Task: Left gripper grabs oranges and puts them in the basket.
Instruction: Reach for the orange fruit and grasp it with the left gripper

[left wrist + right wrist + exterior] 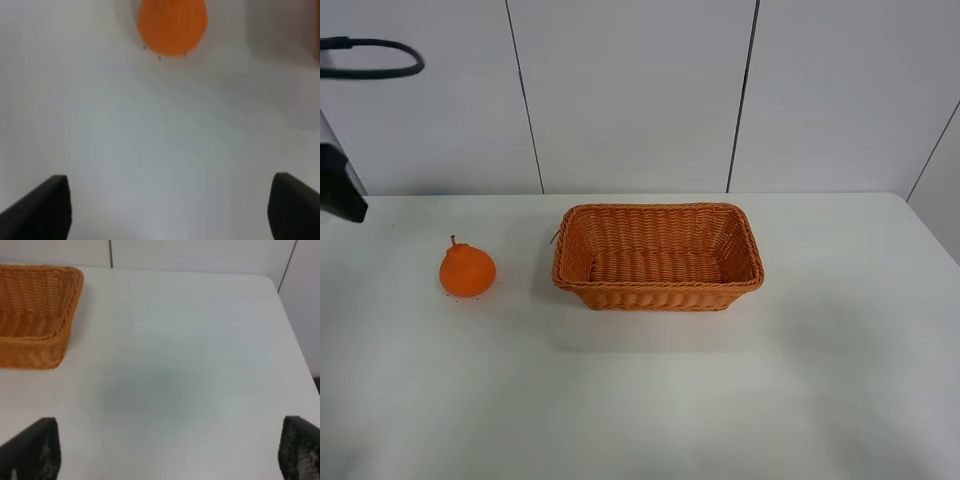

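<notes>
Exterior high view gives us the layout: the orange (pixel 467 270) sits on the white table (pixel 720 400), left of the basket (pixel 658 212) and apart from it, and the basket holds nothing. So this is the approach, nothing grabbed yet.

Over to the left wrist view: the left gripper (pixel 167 207) has its jaws spread wide with nothing between them, and the orange lies ahead, clear of both fingers. The next move, I'd say, calls for reaching forward and down until the fruit sits between the fingers, then closing. It's round, so an off-centre squeeze could roll it away.

The right gripper (pixel 165 450) hangs with jaws apart over bare table near the basket's end.

From above, only a dark sliver of the left arm (pixel 340 185) and a cable loop (pixel 370 58) show; the claw itself is out of frame. The left wrist picture is blurred and crops the orange's top.
</notes>
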